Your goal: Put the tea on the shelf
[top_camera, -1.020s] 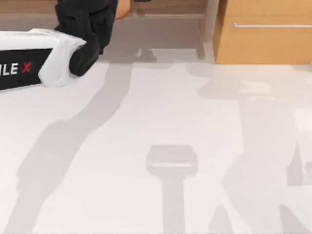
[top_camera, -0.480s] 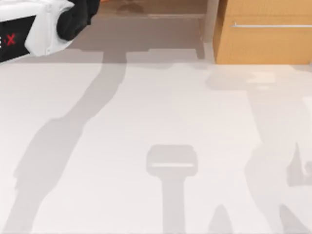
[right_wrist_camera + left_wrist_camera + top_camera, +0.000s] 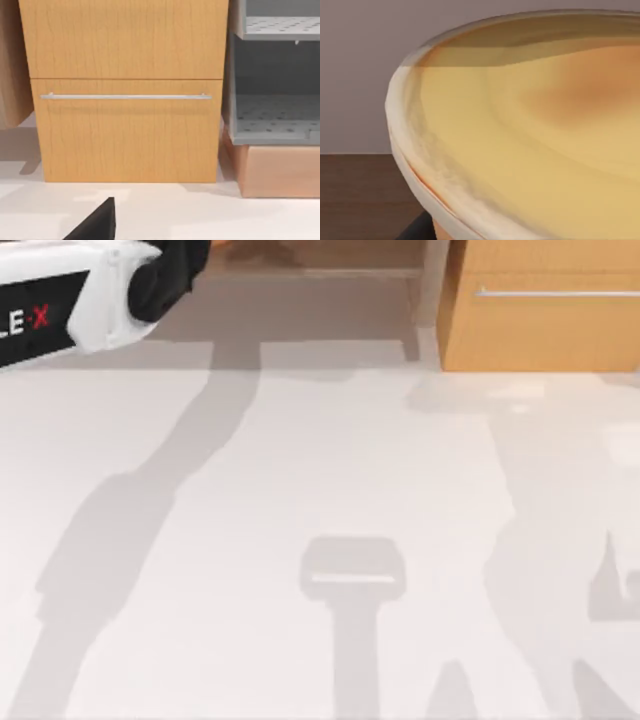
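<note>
Seemingly carried by the left arm (image 3: 90,300), reaching toward the shelf (image 3: 330,260) at the table's far left, the tea (image 3: 530,135) sits immediately beneath its wrist camera, sealed top upward. Finger state cannot be told. Right arm: parked facing the cabinet (image 3: 125,90).

Top view: it looks straight down on the bench (image 3: 320,540) from above; the far edge shows the shelf (image 3: 330,280) and the cabinet (image 3: 540,330), and the left arm (image 3: 70,305) enters at the far left corner.
Left wrist view: it is very near the tea (image 3: 530,145), facing across its sealed top toward a grey wall.
Right wrist view: it looks level and frontally at the cabinet (image 3: 125,100), from low over the bench.
Shared: the cabinet with its handle (image 3: 125,96) appears in the top and right wrist views.
</note>
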Controlling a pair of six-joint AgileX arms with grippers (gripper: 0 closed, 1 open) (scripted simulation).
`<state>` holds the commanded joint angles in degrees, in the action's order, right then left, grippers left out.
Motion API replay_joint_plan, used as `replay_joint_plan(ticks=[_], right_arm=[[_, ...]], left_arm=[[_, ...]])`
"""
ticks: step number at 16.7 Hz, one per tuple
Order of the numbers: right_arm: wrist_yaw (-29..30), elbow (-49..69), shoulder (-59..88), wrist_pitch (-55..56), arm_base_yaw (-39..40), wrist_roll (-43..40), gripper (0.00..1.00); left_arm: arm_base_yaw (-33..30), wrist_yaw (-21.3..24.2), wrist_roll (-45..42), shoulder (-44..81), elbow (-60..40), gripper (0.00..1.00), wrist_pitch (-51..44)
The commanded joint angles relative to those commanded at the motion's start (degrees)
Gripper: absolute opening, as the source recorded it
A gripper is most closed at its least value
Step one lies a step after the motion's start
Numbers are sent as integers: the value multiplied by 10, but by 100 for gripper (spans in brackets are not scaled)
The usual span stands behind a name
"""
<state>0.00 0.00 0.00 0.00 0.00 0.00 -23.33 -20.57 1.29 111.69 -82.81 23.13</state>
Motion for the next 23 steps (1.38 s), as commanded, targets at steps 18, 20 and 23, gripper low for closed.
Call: replay_joint_plan(ticks=[18,20,23], right_arm=[[0,0,0,0,0,0,100],[0,0,0,0,0,0,100],[0,0,0,0,0,0,100]], left_arm=[[13,15,2,58,-41,75,21],[13,15,2,58,-41,90,21],[13,15,2,58,-41,100,21]])
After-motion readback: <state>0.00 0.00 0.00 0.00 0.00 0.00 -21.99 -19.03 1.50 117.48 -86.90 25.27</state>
